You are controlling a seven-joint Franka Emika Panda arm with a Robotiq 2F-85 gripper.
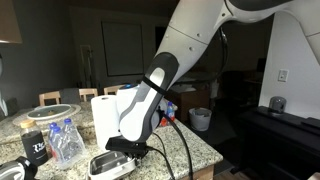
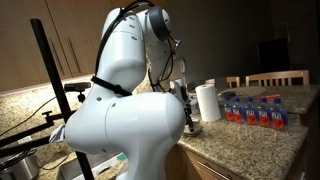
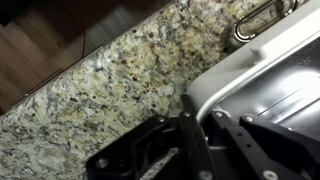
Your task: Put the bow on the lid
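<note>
The bow (image 1: 108,163) is a whitish plastic tub low on the granite counter near its front edge. In the wrist view its rounded rim and wall (image 3: 235,75) fill the right side. My gripper (image 1: 128,150) is right above it. In the wrist view my gripper (image 3: 205,125) has one black finger outside the tub's wall and one inside, closed on the rim. I cannot tell the lid apart from the tub in any view; it may lie under it. In an exterior view the robot's body partly hides the gripper and tub.
A paper towel roll (image 1: 103,115) (image 2: 207,100) stands just behind the tub. A pack of water bottles (image 1: 65,140) (image 2: 255,110), a black cup (image 1: 35,146) and a round pale dish (image 1: 50,112) are nearby. A metal wire piece (image 3: 260,20) lies beyond the tub.
</note>
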